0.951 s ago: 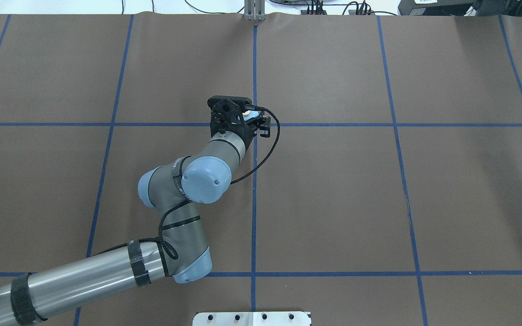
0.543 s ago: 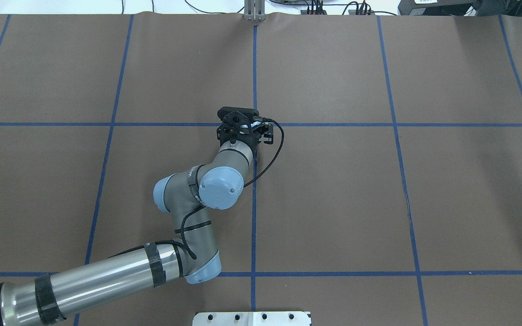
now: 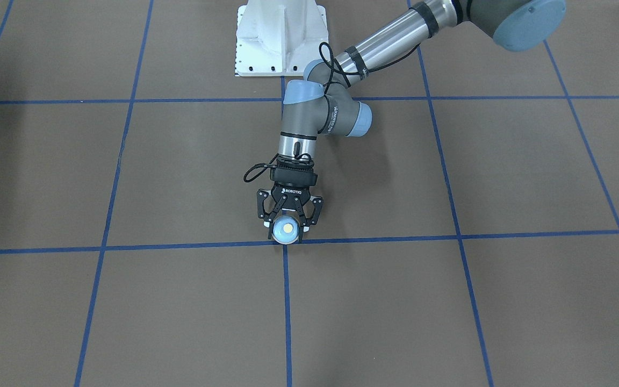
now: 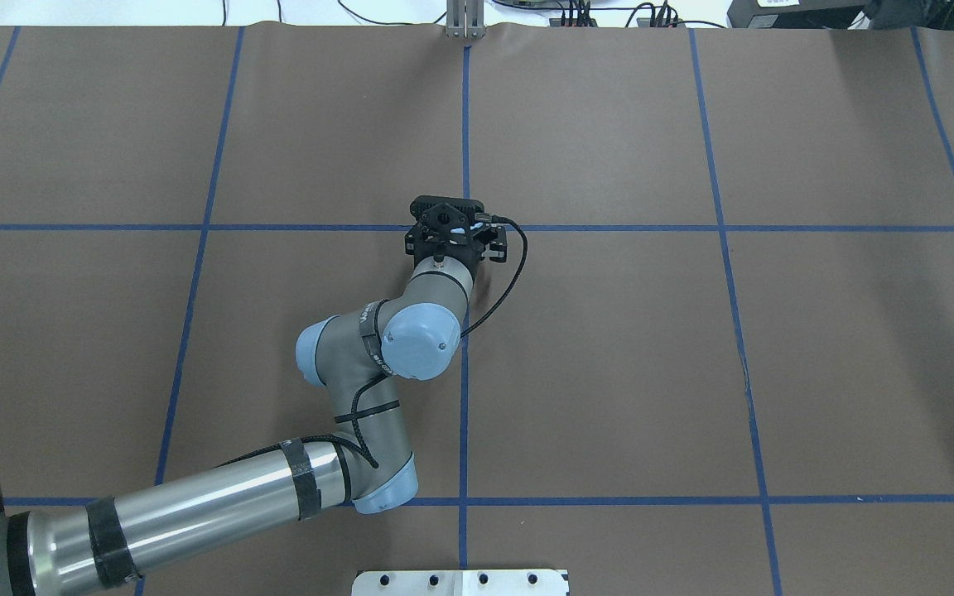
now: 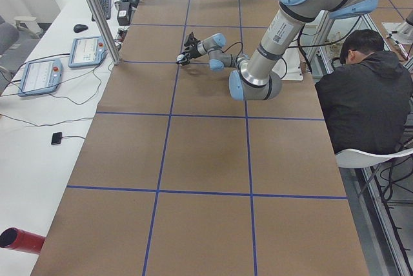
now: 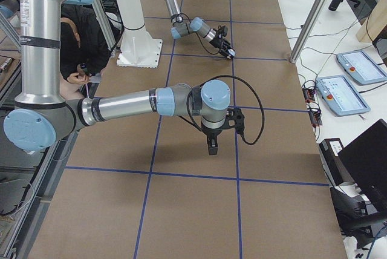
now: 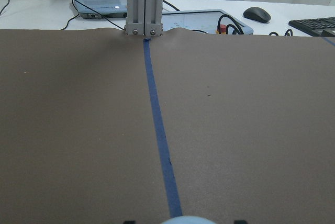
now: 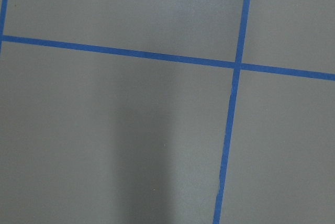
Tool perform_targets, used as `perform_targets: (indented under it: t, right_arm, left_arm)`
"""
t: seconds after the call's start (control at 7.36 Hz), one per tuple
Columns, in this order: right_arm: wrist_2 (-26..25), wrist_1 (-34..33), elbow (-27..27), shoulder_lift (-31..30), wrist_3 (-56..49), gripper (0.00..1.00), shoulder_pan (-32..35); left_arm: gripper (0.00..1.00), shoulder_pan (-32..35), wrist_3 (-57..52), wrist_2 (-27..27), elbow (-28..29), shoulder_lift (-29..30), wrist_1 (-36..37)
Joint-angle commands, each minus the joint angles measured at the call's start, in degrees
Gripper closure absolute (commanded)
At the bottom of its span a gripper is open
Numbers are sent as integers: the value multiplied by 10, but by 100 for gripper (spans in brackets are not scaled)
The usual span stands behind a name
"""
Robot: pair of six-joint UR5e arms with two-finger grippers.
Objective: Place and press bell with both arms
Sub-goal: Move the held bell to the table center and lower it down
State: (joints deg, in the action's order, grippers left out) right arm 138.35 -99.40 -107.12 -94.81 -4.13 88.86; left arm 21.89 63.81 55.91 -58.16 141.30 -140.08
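Observation:
The bell (image 3: pixel 287 229), light blue with a cream button, sits between the fingers of my left gripper (image 3: pixel 287 224), right at the crossing of two blue tape lines in the middle of the table. The left gripper is shut on it and reaches low and forward. The bell's top just shows at the bottom edge of the left wrist view (image 7: pixel 182 220). In the overhead view the wrist (image 4: pixel 446 228) hides the bell. My right gripper (image 6: pixel 213 144) shows only in the exterior right view, pointing straight down above the brown mat; I cannot tell if it is open or shut.
The white pedestal (image 3: pixel 280 37) stands at the robot's side of the table. An aluminium post (image 7: pixel 145 4) rises at the far edge on the centre line. Control tablets (image 5: pixel 87 50) lie on the side bench. A seated person (image 5: pixel 364 76) is beside the table.
My left arm has moved down with the bell, keeping the gripper at the tape crossing.

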Motion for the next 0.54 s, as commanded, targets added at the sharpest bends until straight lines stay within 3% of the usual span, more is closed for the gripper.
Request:
perform_targets:
  t: [0.0,0.14,0.27,0.41]
  right_arm:
    - [0,0,1,1,0,0,0]
    - [0,0,1,0,0,0,0]
    - [0,0,1,1,0,0,0]
    - [0,0,0,1,0,0,0]
  left_arm:
    - [100,0,0,0,12,6,2]
    - [73,0,0,2,15,14,2]
    - [14,0,0,7,15,18,2]
    - [0,0,0,5,14,19,2]
